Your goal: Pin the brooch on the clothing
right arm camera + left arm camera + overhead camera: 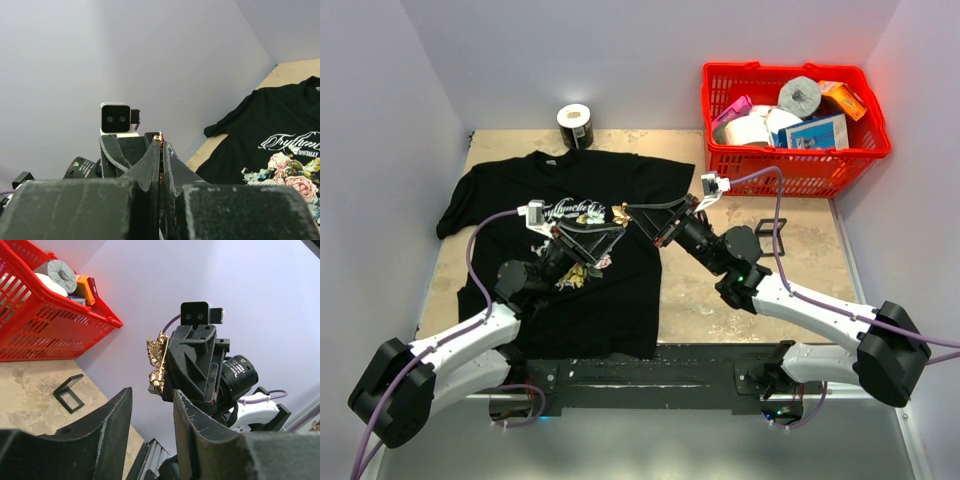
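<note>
1. Gold-toned flower-shaped metal brooch (157, 360), frame centre, is clamped in right gripper (161, 144) jaws, over black printed T-shirt (620, 300).
2. Left gripper (152, 396) jaws are seen apart, empty.
3. Brooch judged light, stiff, sharp-pinned; edge grip advised.

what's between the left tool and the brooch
Nothing but open air, as the left wrist view shows: the left tool, jaws apart, faces the brooch, which the right tool pinches.

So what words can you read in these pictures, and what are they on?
"SPECIALLY": small white capitals on the black T-shirt, cut off at the edge.
Swirly white script above it: cut off, not surely readable.
Boxes in the red basket: print too small.
</note>
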Controlling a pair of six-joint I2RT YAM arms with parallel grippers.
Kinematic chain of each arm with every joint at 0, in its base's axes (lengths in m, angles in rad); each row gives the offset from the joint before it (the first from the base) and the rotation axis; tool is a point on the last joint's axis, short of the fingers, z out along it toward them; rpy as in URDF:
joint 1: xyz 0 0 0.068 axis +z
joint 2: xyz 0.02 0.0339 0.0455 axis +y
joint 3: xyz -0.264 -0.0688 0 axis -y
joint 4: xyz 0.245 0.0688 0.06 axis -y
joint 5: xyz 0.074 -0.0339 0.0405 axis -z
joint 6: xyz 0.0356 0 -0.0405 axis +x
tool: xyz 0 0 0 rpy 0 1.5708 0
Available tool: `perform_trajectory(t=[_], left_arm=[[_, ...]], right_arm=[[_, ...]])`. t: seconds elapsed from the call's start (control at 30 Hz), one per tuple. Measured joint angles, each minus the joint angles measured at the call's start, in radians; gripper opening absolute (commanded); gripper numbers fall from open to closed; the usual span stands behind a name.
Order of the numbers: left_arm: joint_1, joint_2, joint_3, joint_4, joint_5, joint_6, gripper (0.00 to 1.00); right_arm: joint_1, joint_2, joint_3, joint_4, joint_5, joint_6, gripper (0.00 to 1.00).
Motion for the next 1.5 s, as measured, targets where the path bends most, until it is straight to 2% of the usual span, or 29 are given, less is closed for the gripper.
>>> perform_trajectory(t=[0.37,0.77,0.93,0.97,1.13,1.2,1.23,1.3,1.33,1.4,1.43,1.5], left_arm=[[0.0,0.037,0.0,0.049,0.001,-0.024,0.31],[-0.001,0.059,0.005,0.079,-0.01,-0.037,0.18],[-0.001,0.066,0.005,0.087,-0.014,-0.041,0.06],[-0.001,0.067,0.005,0.087,-0.014,-0.042,0.01],[-0.003,0.067,0.005,0.085,-0.017,-0.042,0.0],[-0.003,0.059,0.006,0.066,-0.016,-0.035,0.0],[-0.003,0.048,0.008,0.037,-0.011,-0.026,0.0],[-0.002,0.023,0.027,-0.047,0.009,0.007,0.0],[-0.002,0.013,0.042,-0.085,0.023,0.026,0.0],[0.01,-0.008,0.095,-0.195,0.077,0.078,0.0],[0.022,-0.015,0.119,-0.24,0.106,0.105,0.0],[0.057,-0.025,0.16,-0.323,0.179,0.155,0.0]], right_arm=[[0.002,0.013,0.0,-0.001,0.0,-0.001,0.0],[0.003,0.013,0.0,0.0,0.0,-0.001,0.0],[0.006,0.013,-0.005,0.005,0.0,-0.001,0.0],[0.006,0.013,-0.008,0.008,0.0,-0.001,0.0],[0.005,0.013,-0.011,0.01,0.003,-0.002,0.0],[0.005,0.009,-0.013,-0.003,0.003,-0.005,0.06],[0.005,0.001,-0.016,-0.018,0.006,-0.006,0.16],[0.005,-0.028,-0.026,-0.064,0.013,-0.014,0.29],[0.005,-0.048,-0.033,-0.091,0.018,-0.016,0.4],[0.005,-0.115,-0.042,-0.191,0.026,-0.048,0.51],[0.005,-0.153,-0.045,-0.238,0.028,-0.062,0.59],[-0.001,-0.229,-0.045,-0.322,0.029,-0.098,0.65]])
